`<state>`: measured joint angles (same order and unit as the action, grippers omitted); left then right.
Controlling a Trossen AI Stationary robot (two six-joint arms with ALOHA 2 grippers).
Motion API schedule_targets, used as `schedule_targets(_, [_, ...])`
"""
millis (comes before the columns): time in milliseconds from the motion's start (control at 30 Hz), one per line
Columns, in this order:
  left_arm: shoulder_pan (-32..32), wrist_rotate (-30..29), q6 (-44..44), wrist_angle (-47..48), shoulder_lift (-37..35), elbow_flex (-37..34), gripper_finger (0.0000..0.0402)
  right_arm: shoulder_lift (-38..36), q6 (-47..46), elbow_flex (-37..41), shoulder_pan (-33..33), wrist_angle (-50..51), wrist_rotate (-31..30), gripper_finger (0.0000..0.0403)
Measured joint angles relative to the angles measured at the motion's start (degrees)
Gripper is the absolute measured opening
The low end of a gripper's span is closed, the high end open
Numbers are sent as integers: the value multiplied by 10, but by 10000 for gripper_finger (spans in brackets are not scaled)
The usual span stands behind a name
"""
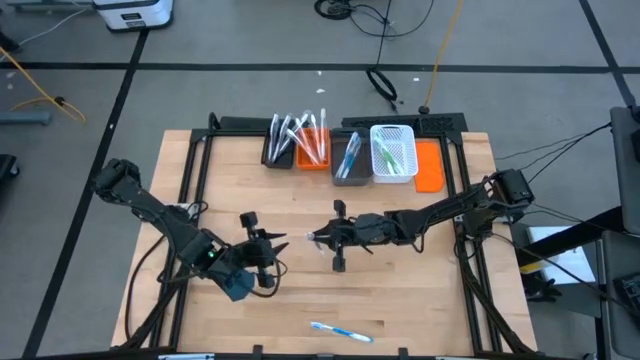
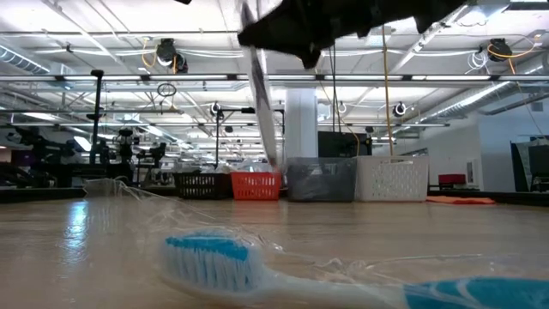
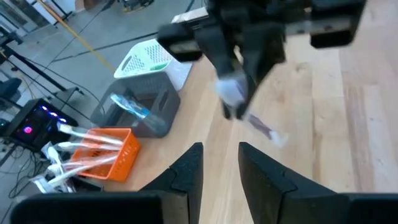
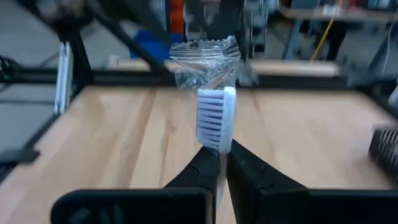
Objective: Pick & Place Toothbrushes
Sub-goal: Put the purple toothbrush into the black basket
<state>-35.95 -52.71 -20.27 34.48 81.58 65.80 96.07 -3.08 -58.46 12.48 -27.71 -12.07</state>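
Note:
My right gripper (image 1: 320, 238) hovers over the table's middle, shut on a wrapped toothbrush (image 4: 217, 118) with a pale lilac-white head. In the low view that toothbrush (image 2: 264, 107) hangs slanted, clear of the wood. My left gripper (image 1: 270, 243) (image 3: 221, 158) waits open just left of it, facing it, touching nothing. A light blue toothbrush (image 1: 340, 332) (image 2: 225, 257) in clear wrap lies flat near the table's near edge. More toothbrushes stick out of the black bin (image 1: 279, 140), orange bin (image 1: 312, 148), grey bin (image 1: 349, 160) and white bin (image 1: 393, 152). My right gripper pinches the toothbrush between its two fingers just behind the bristle head (image 4: 217, 146). The head and the crinkled end of the clear wrapper (image 4: 205, 59) stick out past the fingertips. The brush is lifted clear of the table and tilted.
The four bins stand in a row at the table's far edge, with a flat orange lid or tray (image 1: 430, 166) to their right. Bare wood lies between the bins and both grippers. Black cables run along the frame rails on both sides.

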Motion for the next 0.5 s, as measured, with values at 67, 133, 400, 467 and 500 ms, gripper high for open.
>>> schedule_targets(67, [-3, 0, 0, -2, 0, 0, 104, -9, 17, 0, 0, -18, -3, 9])
schedule_targets(133, [-4, 0, 0, -2, 0, 0, 104, -27, 36, 0, 0, -16, -9, 9])
schedule_targets(400, [-1, -12, -9, -12, 0, 0, 104, -71, 136, -1, 20, -76, -45, 9])
schedule_targets(467, [1, -14, -13, -18, 0, 0, 104, -72, 169, 0, 31, -100, -44, 9])
schedule_targets(500, [2, -14, -15, -22, 0, 0, 104, -72, 186, 0, 36, -111, -44, 9])
